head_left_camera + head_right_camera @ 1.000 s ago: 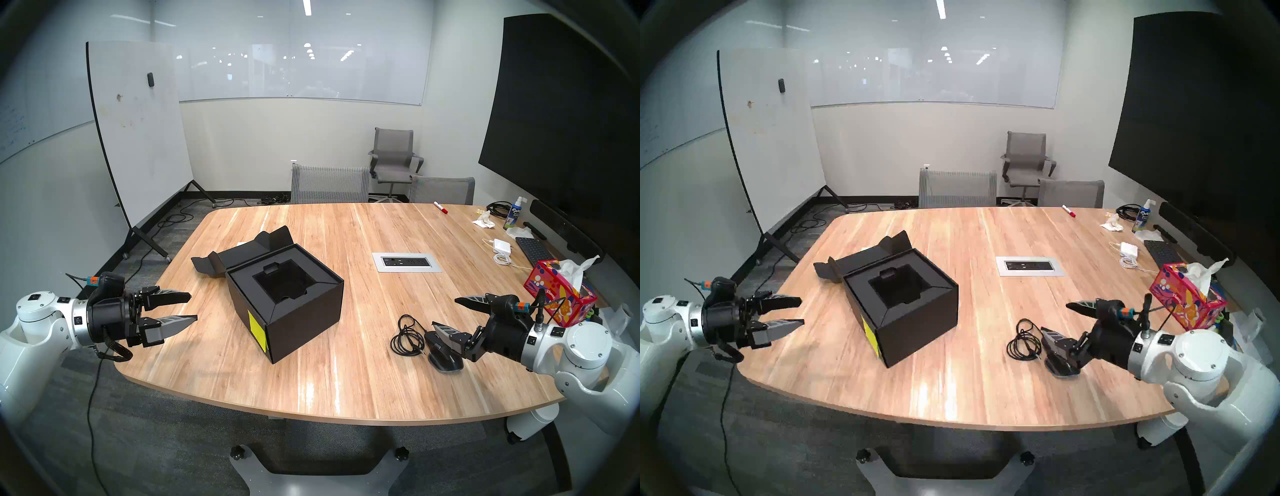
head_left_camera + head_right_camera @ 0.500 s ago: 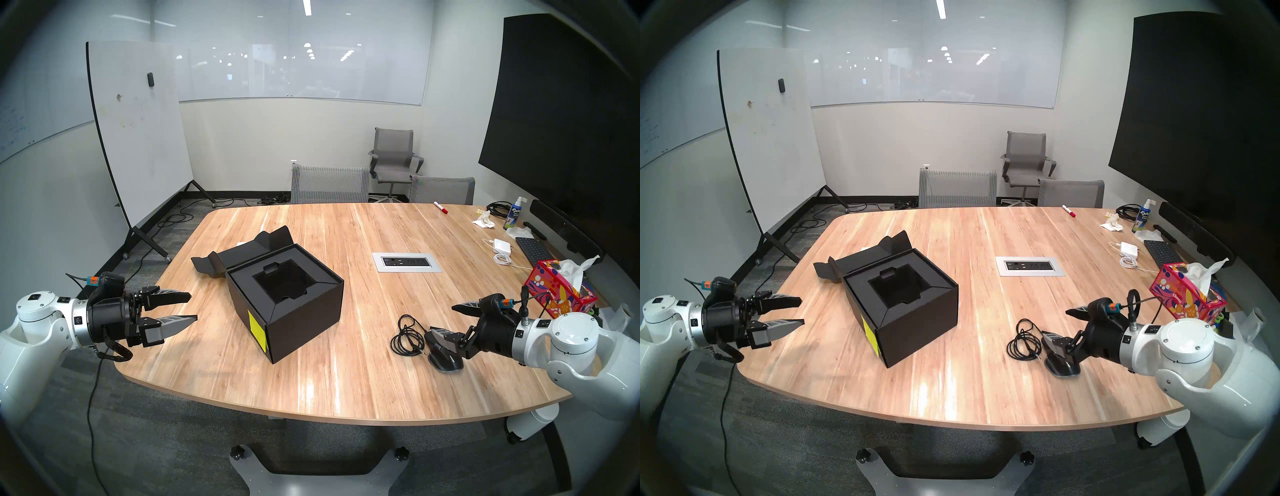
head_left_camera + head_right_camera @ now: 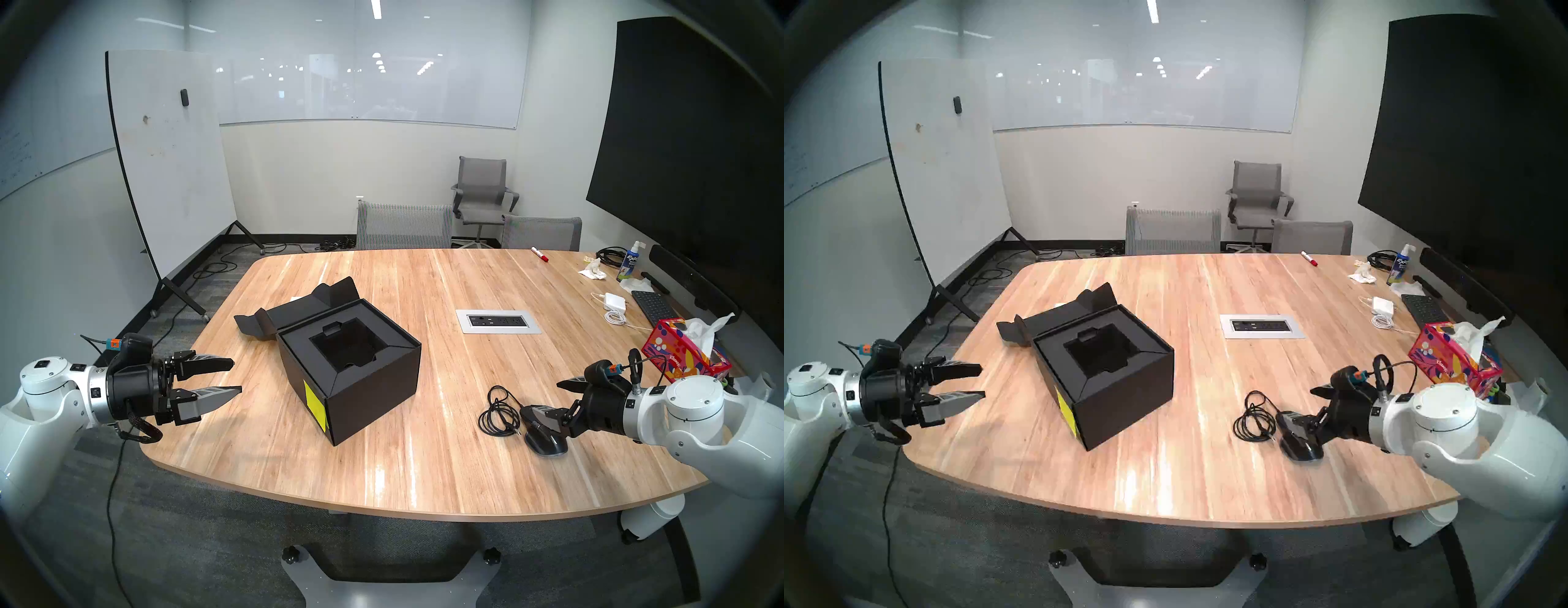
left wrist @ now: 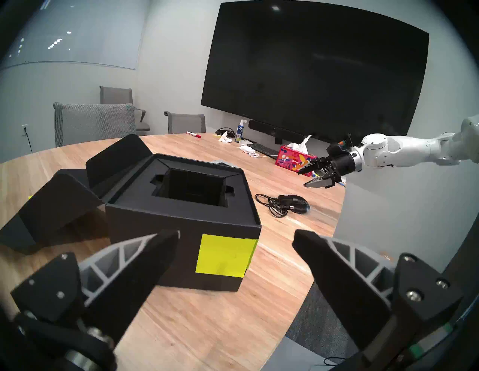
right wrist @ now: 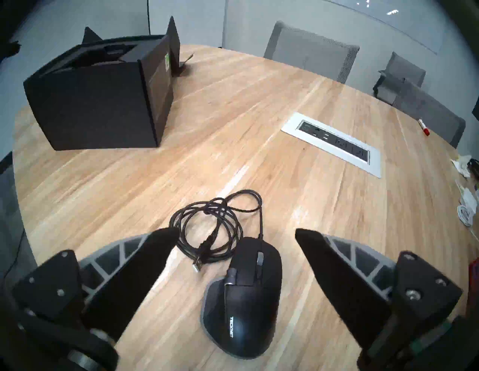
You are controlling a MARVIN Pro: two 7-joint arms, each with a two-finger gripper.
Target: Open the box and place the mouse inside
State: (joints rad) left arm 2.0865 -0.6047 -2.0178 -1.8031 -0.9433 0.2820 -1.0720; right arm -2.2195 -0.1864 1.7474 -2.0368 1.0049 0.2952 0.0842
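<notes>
The black box stands open left of the table's centre, its flap lid folded back and its black recessed insert empty. A yellow sticky note is on its near side. The black mouse lies on the table at the right with its coiled cable beside it. My right gripper is open and hovers just above the mouse. In the right wrist view the mouse lies between the open fingers, untouched. My left gripper is open and empty, left of the box.
A red floral tissue box stands close behind my right wrist. A silver power outlet panel is set into the table. A white adapter, keyboard, spray bottle and red marker lie at the far right.
My right arm has lowered and its wrist has tilted further down, bringing the open gripper closer down over the mouse. The left arm, box and mouse have not moved.
</notes>
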